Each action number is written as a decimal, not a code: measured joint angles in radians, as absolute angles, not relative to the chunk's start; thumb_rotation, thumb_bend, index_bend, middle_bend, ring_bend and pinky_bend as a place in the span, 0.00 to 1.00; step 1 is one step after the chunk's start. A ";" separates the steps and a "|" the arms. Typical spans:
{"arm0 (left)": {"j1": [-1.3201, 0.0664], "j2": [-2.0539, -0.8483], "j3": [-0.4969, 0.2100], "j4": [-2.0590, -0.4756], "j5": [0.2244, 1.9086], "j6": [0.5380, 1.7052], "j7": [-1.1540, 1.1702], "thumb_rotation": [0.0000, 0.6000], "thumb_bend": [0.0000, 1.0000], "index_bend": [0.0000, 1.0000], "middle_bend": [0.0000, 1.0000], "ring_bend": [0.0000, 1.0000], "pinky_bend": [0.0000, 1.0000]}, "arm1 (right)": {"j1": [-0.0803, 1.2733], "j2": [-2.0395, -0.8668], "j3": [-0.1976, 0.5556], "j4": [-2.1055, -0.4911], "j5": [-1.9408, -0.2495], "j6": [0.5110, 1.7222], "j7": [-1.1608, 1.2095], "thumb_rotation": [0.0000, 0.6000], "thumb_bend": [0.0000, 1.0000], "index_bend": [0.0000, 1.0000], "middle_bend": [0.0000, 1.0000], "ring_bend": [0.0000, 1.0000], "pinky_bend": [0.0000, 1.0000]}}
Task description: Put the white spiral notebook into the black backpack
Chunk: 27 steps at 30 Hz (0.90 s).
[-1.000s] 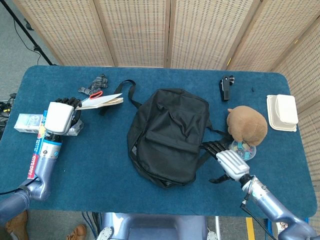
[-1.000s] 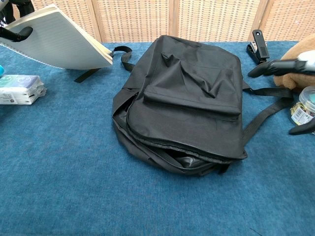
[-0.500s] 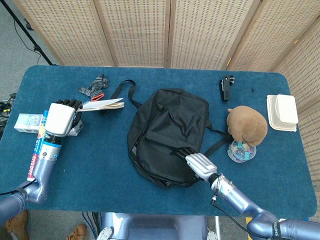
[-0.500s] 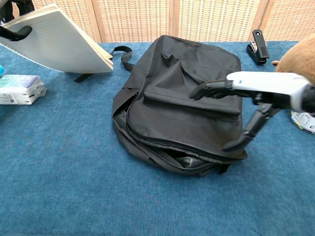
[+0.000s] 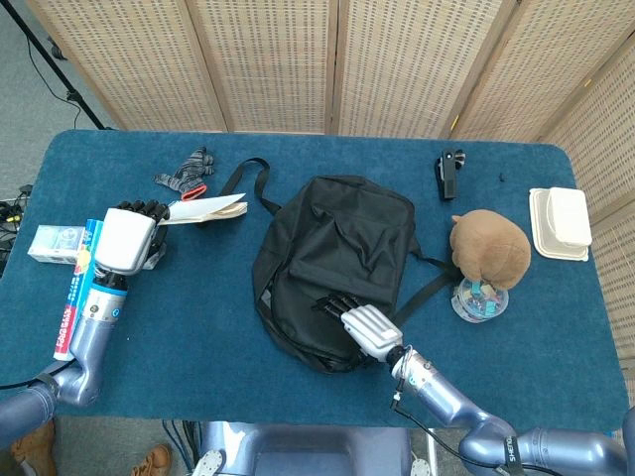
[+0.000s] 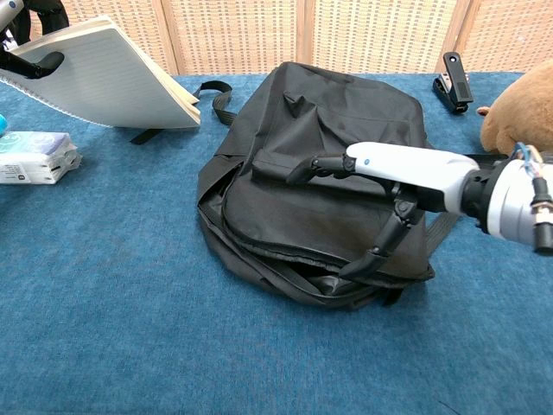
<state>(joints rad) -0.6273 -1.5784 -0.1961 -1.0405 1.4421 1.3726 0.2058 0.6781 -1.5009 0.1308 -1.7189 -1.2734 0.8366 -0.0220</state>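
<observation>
The black backpack (image 5: 332, 266) (image 6: 328, 173) lies flat mid-table, its zipper opening gaping along the near edge (image 6: 320, 281). My left hand (image 5: 131, 238) (image 6: 26, 43) holds the white spiral notebook (image 5: 203, 208) (image 6: 108, 78) tilted above the table, left of the bag. My right hand (image 5: 357, 319) (image 6: 380, 177) reaches over the bag's near part, fingers spread above the front pocket and thumb down at the zipper rim. I cannot tell whether it touches the fabric.
A tissue pack (image 5: 55, 241) (image 6: 34, 157) and a flat red-and-blue box (image 5: 74, 297) lie far left. Grey gloves (image 5: 187, 171), a black stapler (image 5: 448, 171) (image 6: 454, 82), a brown plush (image 5: 489, 248) (image 6: 518, 121), a small jar (image 5: 478, 297) and a white box (image 5: 561, 223) surround the bag.
My right hand has swept left from beside the jar onto the backpack's near part. The left hand has eased slightly toward the bag with the notebook.
</observation>
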 measured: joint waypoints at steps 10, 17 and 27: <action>-0.624 -1.575 -0.198 -1.042 1.441 1.370 0.207 1.00 0.54 0.78 0.64 0.62 0.69 | 0.689 -1.550 0.129 -1.682 -1.250 0.851 -0.043 1.00 0.00 0.14 0.11 0.03 0.03; -0.620 -1.575 -0.199 -1.038 1.441 1.372 0.196 1.00 0.54 0.78 0.64 0.62 0.69 | 0.692 -1.592 0.123 -1.613 -1.248 0.874 -0.079 1.00 0.00 0.15 0.12 0.03 0.03; -0.618 -1.575 -0.201 -1.036 1.442 1.374 0.190 1.00 0.54 0.78 0.64 0.62 0.69 | 0.689 -1.616 0.107 -1.571 -1.267 0.905 -0.118 1.00 0.00 0.23 0.24 0.17 0.21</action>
